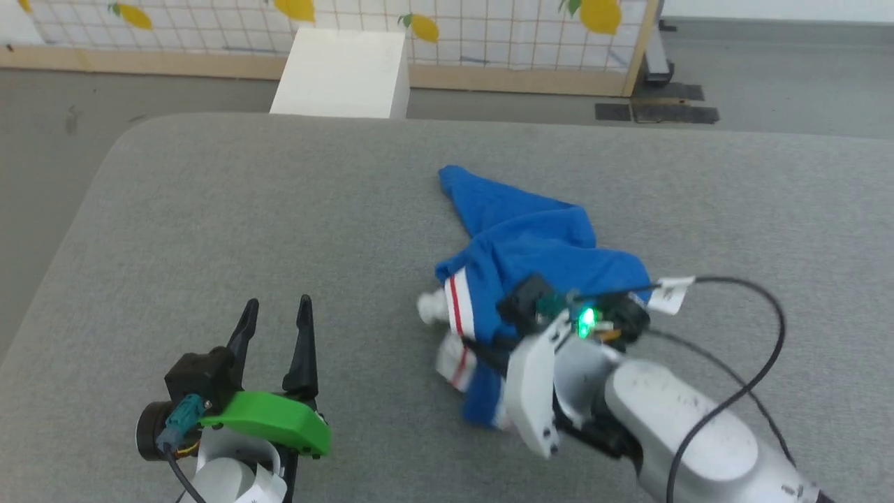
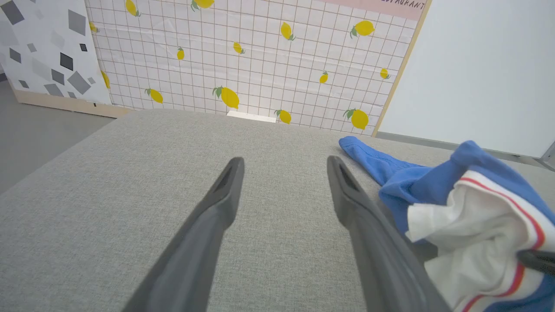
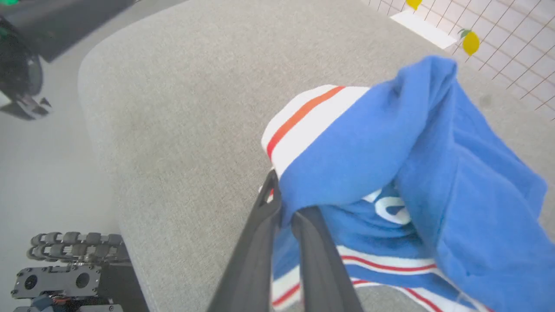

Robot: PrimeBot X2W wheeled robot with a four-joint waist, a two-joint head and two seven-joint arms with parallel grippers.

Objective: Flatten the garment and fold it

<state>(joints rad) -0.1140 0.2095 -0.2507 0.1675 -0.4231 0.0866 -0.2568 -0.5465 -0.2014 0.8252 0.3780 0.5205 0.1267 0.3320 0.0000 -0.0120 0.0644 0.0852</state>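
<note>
**Right gripper clamping a fold of the crumpled garment**

Pale and scuffed, the right forearm (image 1: 684, 433) is reaching toward the garment (image 1: 531, 237) from its near right side, with a black cable (image 1: 768, 335) arching over the arm to the right of the garment. The right gripper (image 3: 286, 201) is biting into the near edge of the heap. Its two dark fingers are standing almost together and a fold of blue cloth is running down between them, so the pincer is clenched on the garment. Just above the fingertips, a white band with a red stripe is bulging outward. Below them, more red-and-white trim and part of a white printed letter are showing.

The garment is lying bunched on the grey padded surface (image 1: 279, 209), with one blue corner trailing away on its far side.

Well to the left of the garment, the left gripper (image 1: 277, 307) is hovering above the surface and pointing toward the far side. Its fingers are spreading wide, holding nothing and touching no cloth.
</note>
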